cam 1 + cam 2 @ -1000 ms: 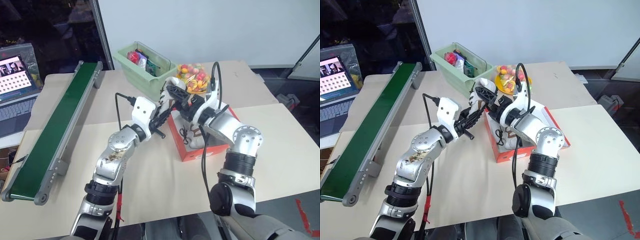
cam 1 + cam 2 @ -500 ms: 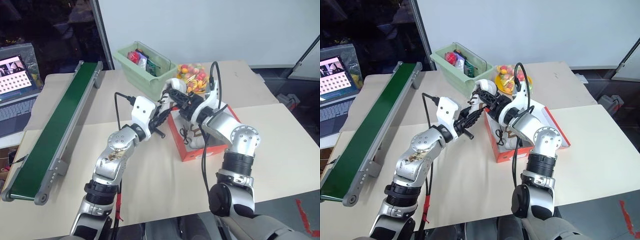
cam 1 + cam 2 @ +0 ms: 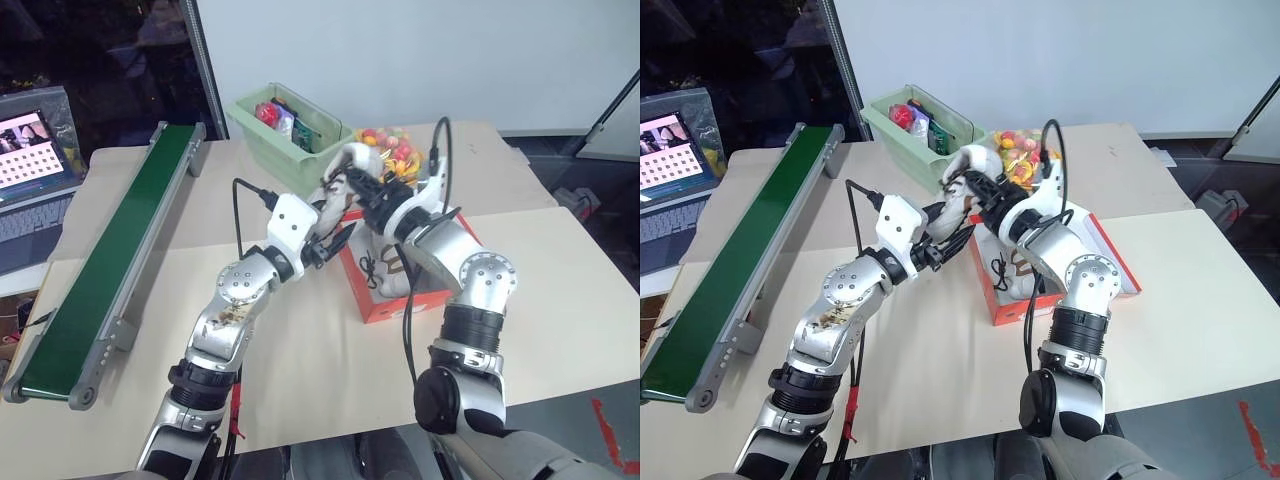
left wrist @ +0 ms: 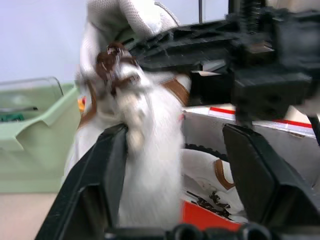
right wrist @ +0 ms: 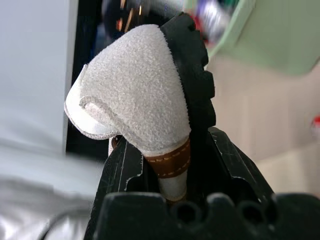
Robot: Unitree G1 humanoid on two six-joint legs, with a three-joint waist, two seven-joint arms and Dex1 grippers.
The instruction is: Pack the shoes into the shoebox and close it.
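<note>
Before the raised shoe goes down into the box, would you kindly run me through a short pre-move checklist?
1. Right end effector clamped on the raised shoe: ok.
2. Left end effector open around that shoe: ok.
3. Shoebox open: ok.
4. Other shoe already inside the box: ok.
5. Room beside it for the second: cannot tell.
6. Green bin apart from the box: ok.

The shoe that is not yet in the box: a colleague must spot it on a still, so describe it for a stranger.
Find the red-orange shoebox in the middle of the tan table. Above its far left corner, the right claw is shut on a white shoe, held in the air beside the pale green bin. Its twin lies inside the box; this one hangs aloft.
</note>
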